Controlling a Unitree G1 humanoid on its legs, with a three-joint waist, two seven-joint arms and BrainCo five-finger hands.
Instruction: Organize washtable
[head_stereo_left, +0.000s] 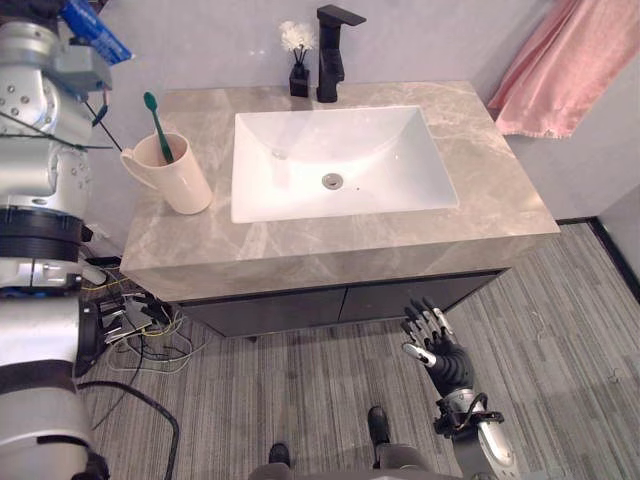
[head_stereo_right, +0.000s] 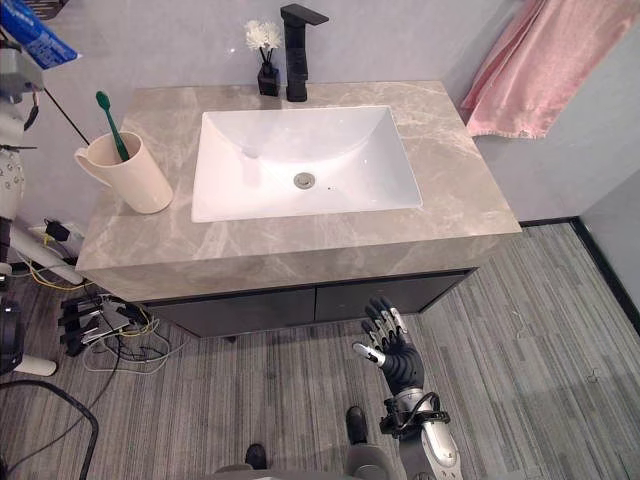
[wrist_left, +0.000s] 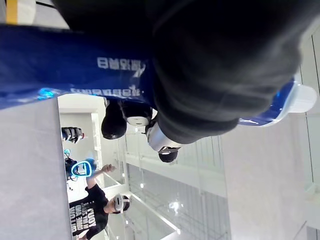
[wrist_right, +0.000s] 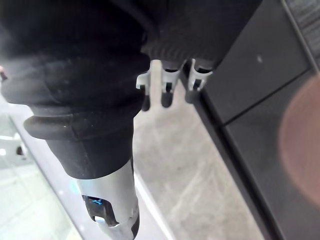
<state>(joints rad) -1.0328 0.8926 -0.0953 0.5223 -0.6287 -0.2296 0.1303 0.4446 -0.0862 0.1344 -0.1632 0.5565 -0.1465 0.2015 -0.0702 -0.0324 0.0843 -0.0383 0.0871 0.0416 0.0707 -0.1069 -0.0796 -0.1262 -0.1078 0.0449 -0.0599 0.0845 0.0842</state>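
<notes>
**Blue tube held up left of the counter**

The counter carries a white sink, with a black tap and a small vase of white flowers behind it. A beige mug holding a green toothbrush stands at its left end. A pink towel hangs on the wall to the right.

The left hand, raised left of the mug, is curled round a blue tube (white cap on). The right hand hangs low before the dark cabinet, fingers straight and spread, holding nothing.
</notes>
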